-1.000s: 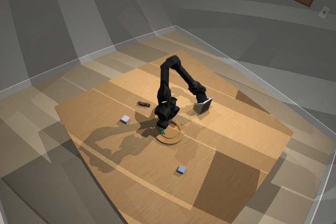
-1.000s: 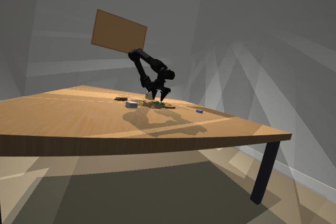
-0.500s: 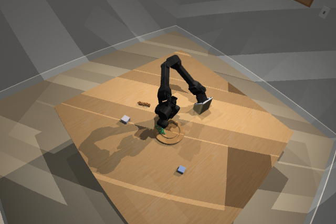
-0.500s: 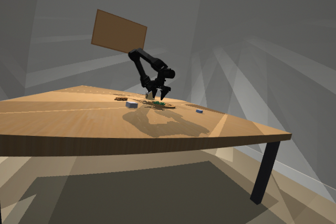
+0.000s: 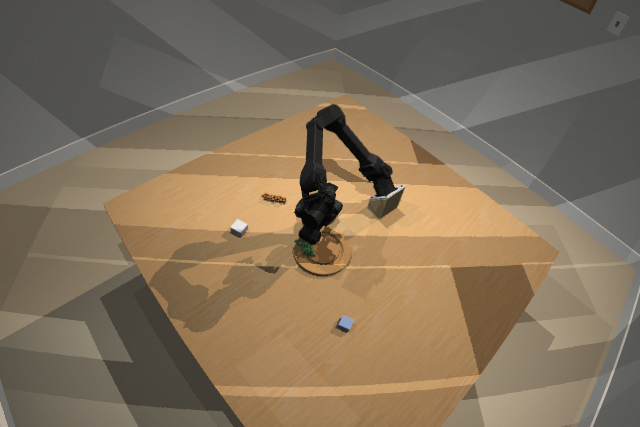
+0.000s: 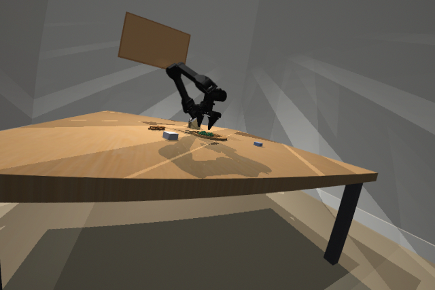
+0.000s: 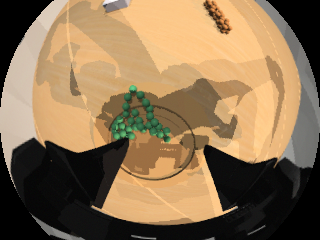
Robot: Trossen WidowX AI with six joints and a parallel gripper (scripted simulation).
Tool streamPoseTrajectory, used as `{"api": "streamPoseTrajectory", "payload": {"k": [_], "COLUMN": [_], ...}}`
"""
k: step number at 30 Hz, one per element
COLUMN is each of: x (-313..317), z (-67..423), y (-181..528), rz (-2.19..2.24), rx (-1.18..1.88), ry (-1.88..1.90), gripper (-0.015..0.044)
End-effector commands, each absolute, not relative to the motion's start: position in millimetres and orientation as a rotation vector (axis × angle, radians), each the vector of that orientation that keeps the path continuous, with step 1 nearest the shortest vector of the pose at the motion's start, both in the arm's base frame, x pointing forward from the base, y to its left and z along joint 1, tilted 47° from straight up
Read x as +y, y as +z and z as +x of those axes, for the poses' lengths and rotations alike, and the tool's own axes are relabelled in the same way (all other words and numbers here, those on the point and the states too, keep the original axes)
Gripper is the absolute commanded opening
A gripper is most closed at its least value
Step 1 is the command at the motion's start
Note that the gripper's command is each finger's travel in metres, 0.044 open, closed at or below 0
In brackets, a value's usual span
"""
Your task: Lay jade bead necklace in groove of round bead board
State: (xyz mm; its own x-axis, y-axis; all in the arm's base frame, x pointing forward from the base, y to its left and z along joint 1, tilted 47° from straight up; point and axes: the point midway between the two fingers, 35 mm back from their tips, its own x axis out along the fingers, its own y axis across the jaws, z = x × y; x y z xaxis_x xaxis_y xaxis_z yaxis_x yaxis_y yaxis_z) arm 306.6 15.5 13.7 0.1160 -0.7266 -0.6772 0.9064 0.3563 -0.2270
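The jade bead necklace (image 5: 305, 248) (image 6: 205, 134) (image 7: 138, 120) lies in a green heap on the left edge of the round bead board (image 5: 331, 260) (image 6: 218, 136) (image 7: 179, 160). Part of it lies over the board's groove and a few beads lie outside it, within the rim. My gripper (image 5: 310, 236) (image 6: 206, 125) (image 7: 168, 146) is open and empty. It hangs just above the board, with the heap of beads beside its left finger in the wrist view.
A brown bead necklace (image 5: 273, 198) (image 6: 156, 128) (image 7: 218, 16) lies behind and left of the board. A white block (image 5: 238, 227) (image 6: 170, 135) (image 7: 116, 0) sits to the left, a blue block (image 5: 345, 323) (image 6: 257, 144) nearer the table's front. The arm's base (image 5: 386, 199) stands behind the board.
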Motion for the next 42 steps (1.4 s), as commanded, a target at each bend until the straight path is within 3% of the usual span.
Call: {"api": "streamPoseTrajectory", "payload": {"k": [1,11,42], "x": [16,9,-2], "z": [311,360,365], "y": [16,50,41], "rz": [0.233,-0.406,-0.405], "rx": [0.841,1.237,1.237], "ry": [-1.194,-0.787,-0.779], "gripper": [0.0387,0.0125,0.0120]}}
